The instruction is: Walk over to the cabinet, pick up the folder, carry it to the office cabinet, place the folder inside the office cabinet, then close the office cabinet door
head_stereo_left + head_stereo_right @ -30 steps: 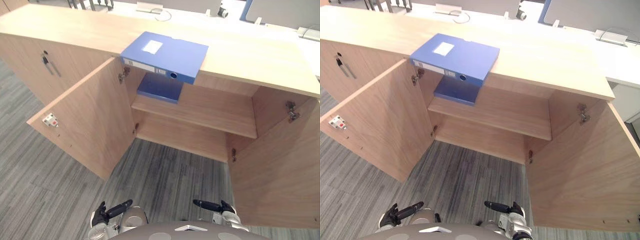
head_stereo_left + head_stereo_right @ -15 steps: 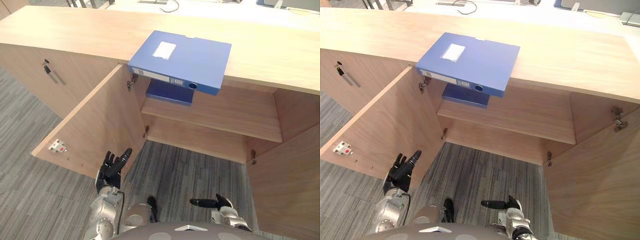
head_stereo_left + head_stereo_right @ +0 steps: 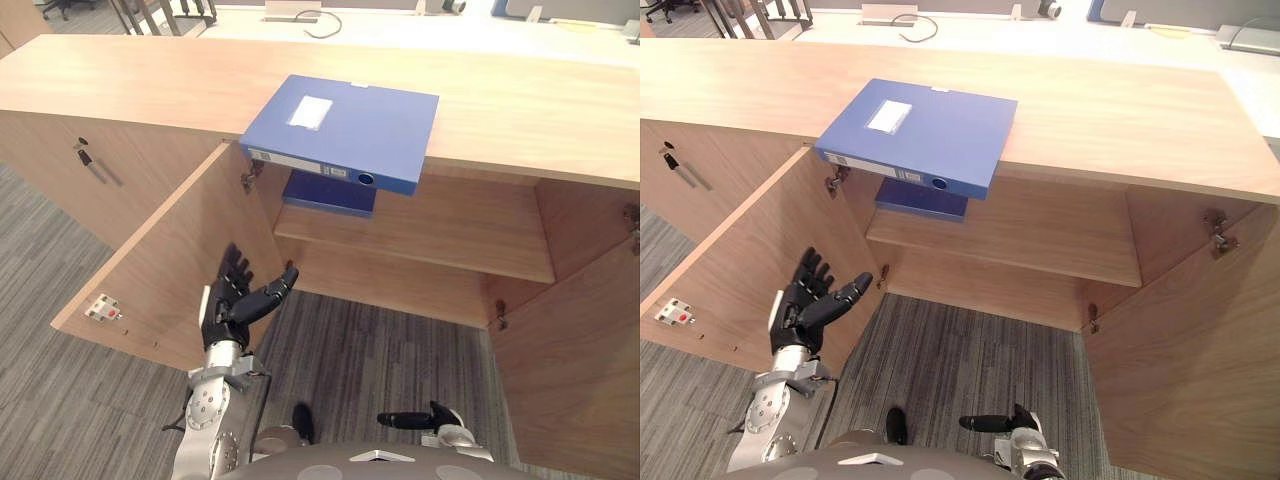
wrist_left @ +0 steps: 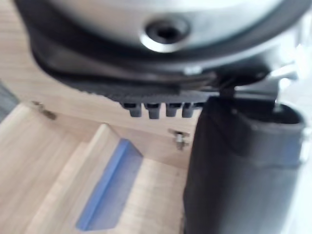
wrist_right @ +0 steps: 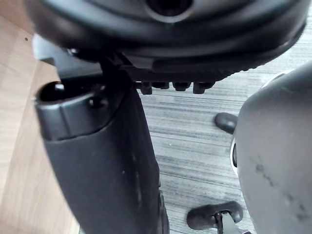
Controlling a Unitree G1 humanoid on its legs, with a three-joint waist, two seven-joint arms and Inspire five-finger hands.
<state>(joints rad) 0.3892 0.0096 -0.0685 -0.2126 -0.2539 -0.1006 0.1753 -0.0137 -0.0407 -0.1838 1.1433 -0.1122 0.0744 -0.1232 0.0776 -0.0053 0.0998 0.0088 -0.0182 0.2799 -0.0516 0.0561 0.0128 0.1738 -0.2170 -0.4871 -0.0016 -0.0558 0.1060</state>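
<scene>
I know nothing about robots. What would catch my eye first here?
First, the bright blue folder lying flat on the wooden cabinet top, its front edge jutting over the open compartment, with a second blue folder on the shelf just below. Then the robot's dark left hand, fingers spread, hovering before the open left door, while the right hand hangs low.

Worktop: pale wood, the top of the cabinet, running the full width.
On the worktop: 1 blue folder, flat at the front edge, left of the middle, its spine side overhanging that edge.
Shelf: pale wood board inside the open cabinet, below the worktop.
On the shelf: 1 second blue folder, flat at the left end, by the front edge.
Floor: grey striped carpet.
</scene>
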